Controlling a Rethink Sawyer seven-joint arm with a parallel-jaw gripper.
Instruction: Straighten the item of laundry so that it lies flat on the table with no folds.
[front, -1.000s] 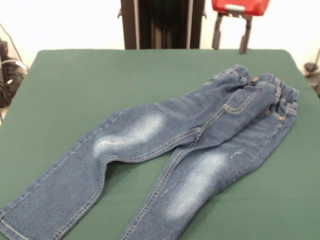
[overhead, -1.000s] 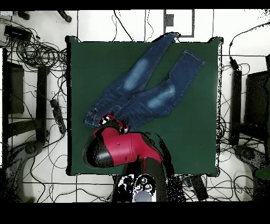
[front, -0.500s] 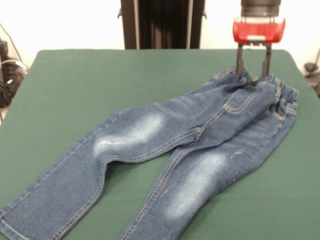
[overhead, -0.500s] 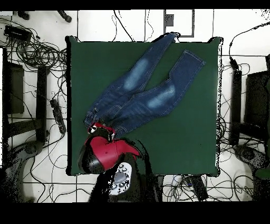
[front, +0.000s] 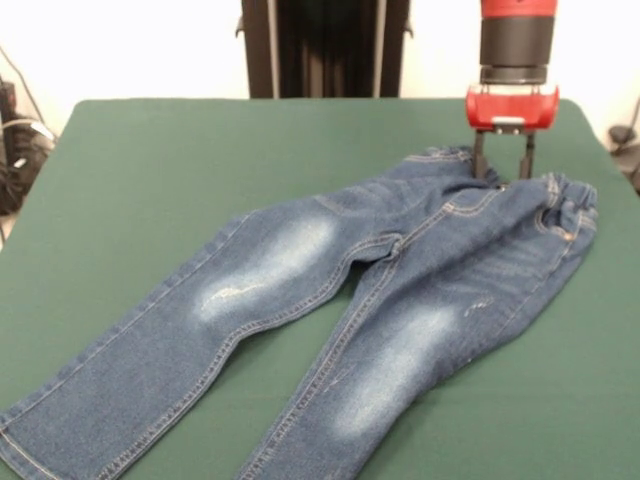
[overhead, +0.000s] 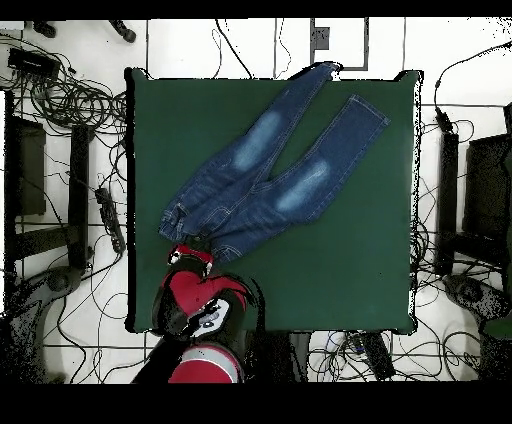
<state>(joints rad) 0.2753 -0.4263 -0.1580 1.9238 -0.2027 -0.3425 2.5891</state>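
The blue denim jeans (front: 380, 290) lie spread on the green tabletop (front: 160, 170), legs running toward 7 o'clock and the waistband at 2 o'clock, where the gripper (front: 502, 170) stands with its fingers (front: 480, 160) set fully apart, at the waistband edge.

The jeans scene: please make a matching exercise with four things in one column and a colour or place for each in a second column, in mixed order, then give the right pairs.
Column 1:
1. jeans
2. table
3. end effector
4. thigh patches

Column 2:
A. dark green
B. at the waistband
C. whitish
D. blue denim

Pairs: 1-D, 2-A, 3-B, 4-C
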